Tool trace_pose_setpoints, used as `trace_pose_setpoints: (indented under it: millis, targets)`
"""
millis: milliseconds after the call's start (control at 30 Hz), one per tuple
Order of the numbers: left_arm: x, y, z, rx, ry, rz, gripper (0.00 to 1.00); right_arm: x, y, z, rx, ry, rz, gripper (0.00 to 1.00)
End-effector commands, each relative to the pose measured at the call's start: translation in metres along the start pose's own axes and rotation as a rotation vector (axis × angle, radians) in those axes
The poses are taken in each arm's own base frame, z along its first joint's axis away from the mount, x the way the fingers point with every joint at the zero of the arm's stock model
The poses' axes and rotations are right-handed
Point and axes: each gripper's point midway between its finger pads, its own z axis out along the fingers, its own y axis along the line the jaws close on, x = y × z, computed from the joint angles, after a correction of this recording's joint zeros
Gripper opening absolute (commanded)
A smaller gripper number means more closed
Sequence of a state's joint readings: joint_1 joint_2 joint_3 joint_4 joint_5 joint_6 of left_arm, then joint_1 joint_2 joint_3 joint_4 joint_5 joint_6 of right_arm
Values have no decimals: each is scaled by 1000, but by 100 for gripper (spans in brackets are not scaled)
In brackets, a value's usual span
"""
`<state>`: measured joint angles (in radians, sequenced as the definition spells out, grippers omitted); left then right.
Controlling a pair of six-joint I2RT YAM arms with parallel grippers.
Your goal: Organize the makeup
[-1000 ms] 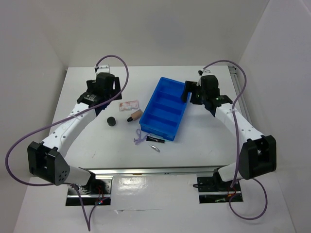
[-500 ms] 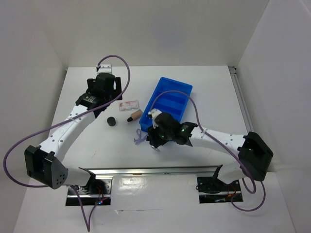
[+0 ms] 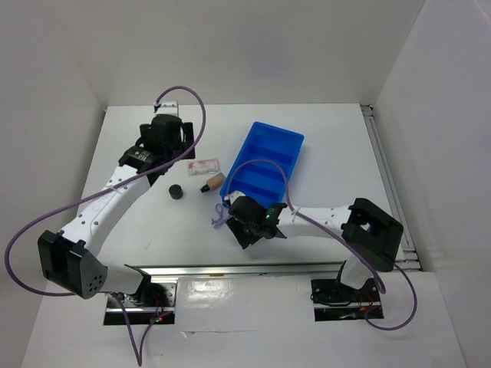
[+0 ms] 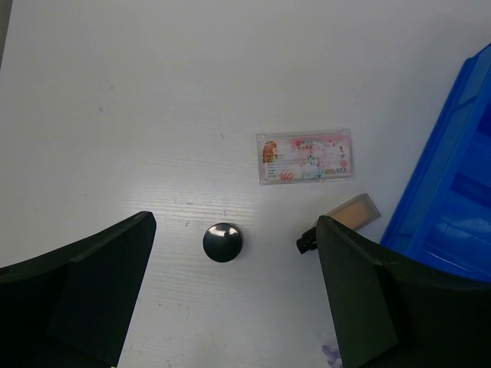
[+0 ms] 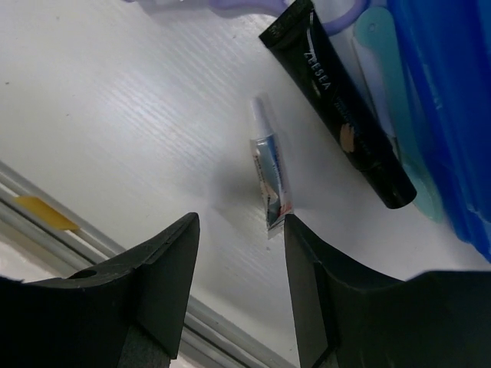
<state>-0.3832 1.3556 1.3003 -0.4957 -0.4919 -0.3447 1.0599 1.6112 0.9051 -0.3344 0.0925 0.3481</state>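
Note:
In the top view the black round pot [image 3: 176,192], tan tube [image 3: 212,184] and pinkish packet [image 3: 204,165] lie left of the blue tray [image 3: 265,165]. The purple loop [image 3: 220,218] lies at the tray's near corner. My left gripper [image 4: 233,222] is open, high above the pot [image 4: 222,241], with the packet [image 4: 305,156] and tube [image 4: 349,218] in view. My right gripper [image 3: 247,230] is open, low over the sticks, hiding them from the top view. In the right wrist view the silvery stick [image 5: 270,172] ends just beyond my right gripper [image 5: 240,222]; the dark stick [image 5: 337,100] lies beyond it.
The tray's blue wall [image 5: 453,115] stands close on the right of the sticks, and also shows in the left wrist view [image 4: 453,207]. A metal rail [image 5: 46,222] runs along the table's near edge just behind the right gripper. White walls enclose the table.
My right arm has swung from the tray's far right side round to its near corner and come down over the sticks. The left arm has barely moved.

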Motion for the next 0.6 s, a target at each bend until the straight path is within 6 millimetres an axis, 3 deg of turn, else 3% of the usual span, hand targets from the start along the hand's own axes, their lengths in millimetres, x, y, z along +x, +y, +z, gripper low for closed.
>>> trace_pose_setpoints:
  millis: [0, 233, 367, 567]
  targets:
    - [-21, -5, -16, 47, -53, -37, 100, -25, 0, 0, 39, -74, 14, 56]
    - [-25, -3, -22, 52, -70, -46, 100, -35, -9, 5, 130, -107, -4, 56]
    - [-25, -3, -22, 52, -70, -46, 100, -33, -10, 18, 137, -90, -31, 53]
    - [-24, 1, -22, 31, -67, -43, 100, -26, -5, 21, 139, -63, -52, 29]
